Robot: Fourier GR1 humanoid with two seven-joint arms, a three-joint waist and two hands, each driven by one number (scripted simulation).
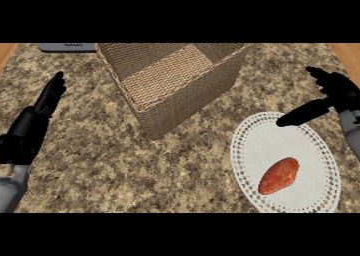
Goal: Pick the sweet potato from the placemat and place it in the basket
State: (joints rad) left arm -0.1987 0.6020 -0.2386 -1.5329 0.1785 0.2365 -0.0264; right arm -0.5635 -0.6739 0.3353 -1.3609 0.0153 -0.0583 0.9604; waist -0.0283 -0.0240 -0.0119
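Sweet potato [279,176] lies on placemat [316,145], apart from wicker basket [184,95].

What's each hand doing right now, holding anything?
Left hand: open, fingers straight, holding nothing.
Right hand: open, holding nothing; the orange sweet potato lies on the white round placemat.

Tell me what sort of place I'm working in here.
Probably a kitchen counter: a speckled granite-like countertop with wooden edging, a square woven wicker basket, and a reddish-orange sweet potato lying on a white lacy oval placemat.
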